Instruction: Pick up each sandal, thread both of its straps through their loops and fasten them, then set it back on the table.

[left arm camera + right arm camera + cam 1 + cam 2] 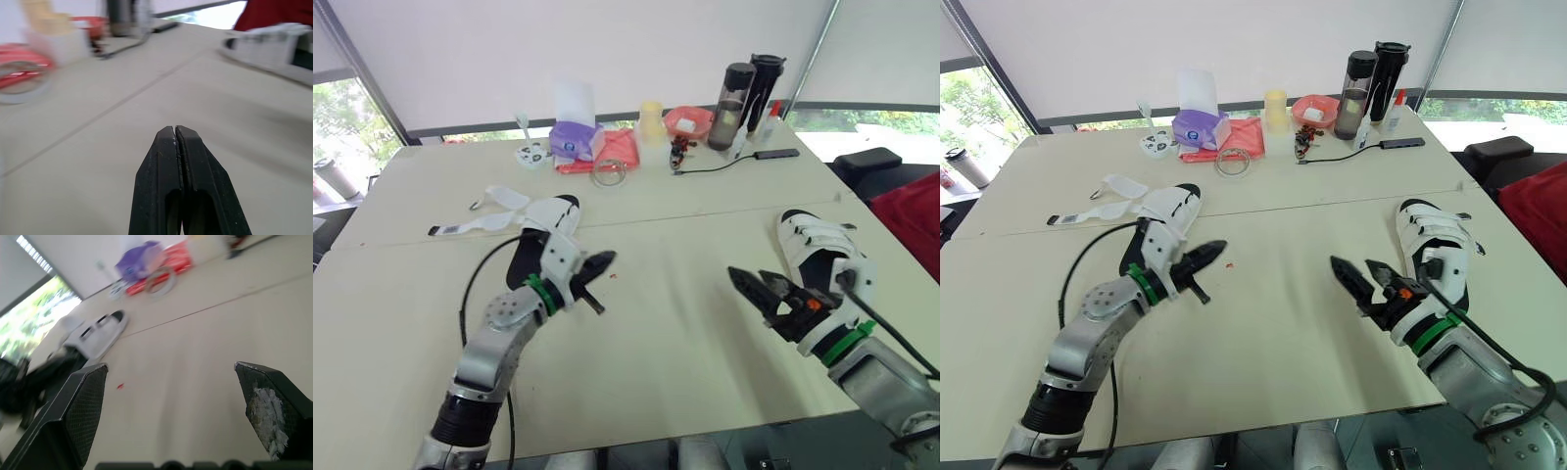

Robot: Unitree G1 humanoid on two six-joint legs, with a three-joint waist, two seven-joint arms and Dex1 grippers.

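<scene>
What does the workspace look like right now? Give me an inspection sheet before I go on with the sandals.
Surface: cream table, bare in the middle.
Job's things: left sandal, straps loose and splayed; right sandal, straps across it, apparently fastened.
Clutter: tissue box, red cloth, tape roll, red bowl, two dark bottles at the far edge.
Grippers: left gripper shut, empty; right gripper open, empty.
Cables: black cable on the table near the bottles; arm cable looping off the left arm.
Surroundings: windows behind; red object at right.
</scene>
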